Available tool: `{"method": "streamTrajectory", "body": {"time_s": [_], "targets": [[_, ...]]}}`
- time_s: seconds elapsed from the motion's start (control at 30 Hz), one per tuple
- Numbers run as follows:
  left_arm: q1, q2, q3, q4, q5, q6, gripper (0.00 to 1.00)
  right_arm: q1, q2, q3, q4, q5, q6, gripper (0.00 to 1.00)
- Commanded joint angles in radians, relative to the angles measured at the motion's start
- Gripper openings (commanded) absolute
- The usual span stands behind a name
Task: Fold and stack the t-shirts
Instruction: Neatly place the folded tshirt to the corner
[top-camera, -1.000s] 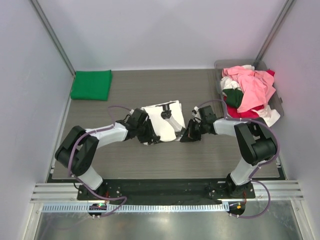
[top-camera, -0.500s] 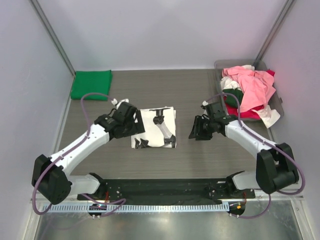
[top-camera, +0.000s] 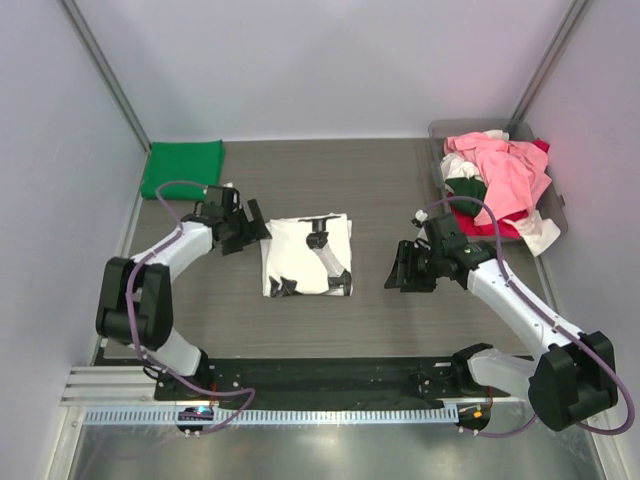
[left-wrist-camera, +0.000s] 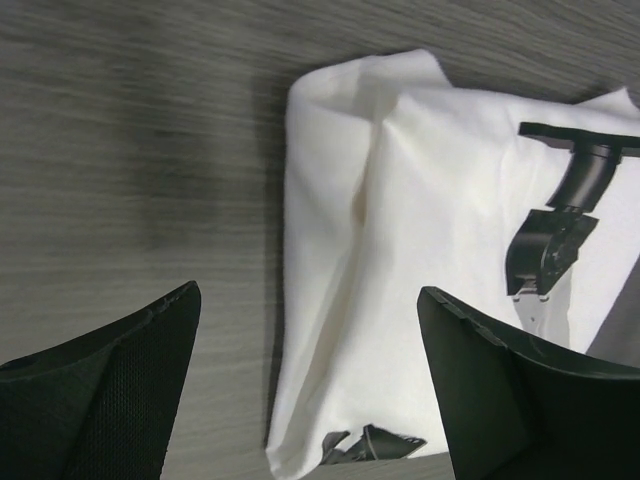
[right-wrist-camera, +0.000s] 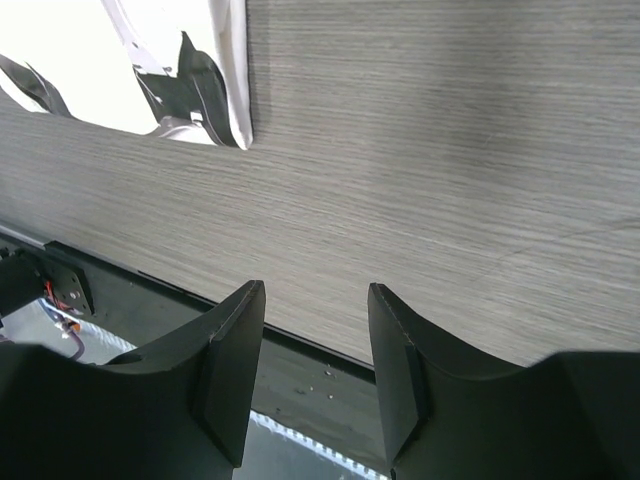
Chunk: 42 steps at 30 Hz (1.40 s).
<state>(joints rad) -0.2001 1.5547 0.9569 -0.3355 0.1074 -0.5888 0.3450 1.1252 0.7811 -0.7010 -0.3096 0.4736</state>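
A white t-shirt with black print (top-camera: 307, 256) lies folded into a rectangle at the table's middle; it also shows in the left wrist view (left-wrist-camera: 440, 250) and its corner in the right wrist view (right-wrist-camera: 170, 70). A bright green t-shirt (top-camera: 183, 169) lies folded at the far left. Pink, red, white and dark green t-shirts (top-camera: 497, 185) are heaped in a grey tray (top-camera: 440, 135) at the far right. My left gripper (top-camera: 252, 231) is open and empty, just left of the white shirt. My right gripper (top-camera: 397, 274) is open and empty, right of the shirt.
The table's near edge and the black base rail (right-wrist-camera: 300, 370) show under the right gripper. Bare wood-grain table (top-camera: 400, 190) lies between the white shirt and the tray. Cage walls stand left, right and at the back.
Both grippers have let go of the white shirt and drawn apart, left arm to the left, right arm to the right. The shirt now lies flat and squarer.
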Motion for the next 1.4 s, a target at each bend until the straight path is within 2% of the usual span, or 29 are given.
{"method": "streamTrajectory", "body": {"time_s": [0.0,0.17,0.23,0.3,0.33,0.5,0.53,0.63,0.67,0.73,0.87,0.97,1.07,1.23,1.37], "targets": [[0.01,0.057,0.062,0.185,0.179,0.032,0.9,0.002,-0.013,0.017,-0.032,-0.013,-0.007,0.52],[0.008,0.191,0.089,0.213,0.178,0.009,0.89,0.002,-0.007,0.021,-0.037,-0.011,-0.01,0.52],[0.007,0.237,0.108,0.219,0.176,0.003,0.86,0.002,-0.005,0.02,-0.038,-0.013,-0.013,0.52],[0.007,0.313,0.127,0.217,0.192,-0.022,0.75,0.002,0.001,0.02,-0.035,-0.013,-0.016,0.52],[0.007,0.333,0.147,0.217,0.201,-0.034,0.66,0.002,0.005,0.018,-0.034,-0.013,-0.016,0.51],[-0.025,0.41,0.158,0.259,0.248,-0.077,0.47,0.002,0.015,0.014,-0.028,-0.011,-0.02,0.51],[-0.033,0.419,0.175,0.26,0.264,-0.08,0.34,0.002,0.015,0.014,-0.028,-0.013,-0.02,0.51],[-0.032,0.433,0.213,0.228,0.293,-0.057,0.07,0.002,0.016,0.014,-0.026,-0.014,-0.021,0.51],[-0.032,0.429,0.254,0.175,0.287,-0.037,0.02,0.002,0.016,0.014,-0.026,-0.019,-0.023,0.51],[-0.027,0.415,0.307,0.107,0.252,0.042,0.0,0.002,0.016,0.014,-0.026,-0.023,-0.024,0.51],[0.002,0.409,0.474,-0.155,0.166,0.191,0.0,0.002,0.001,0.014,-0.026,-0.028,-0.027,0.51],[0.031,0.407,0.597,-0.296,0.027,0.277,0.0,0.002,-0.002,0.014,-0.028,-0.031,-0.029,0.51],[0.076,0.419,0.719,-0.413,-0.026,0.313,0.0,0.002,0.001,0.012,-0.023,-0.039,-0.032,0.51],[0.145,0.43,0.923,-0.503,-0.138,0.369,0.0,0.002,0.024,0.012,-0.023,-0.074,-0.044,0.51],[0.192,0.458,1.06,-0.539,-0.138,0.42,0.0,0.002,0.042,0.007,-0.023,-0.085,-0.047,0.5]]}}
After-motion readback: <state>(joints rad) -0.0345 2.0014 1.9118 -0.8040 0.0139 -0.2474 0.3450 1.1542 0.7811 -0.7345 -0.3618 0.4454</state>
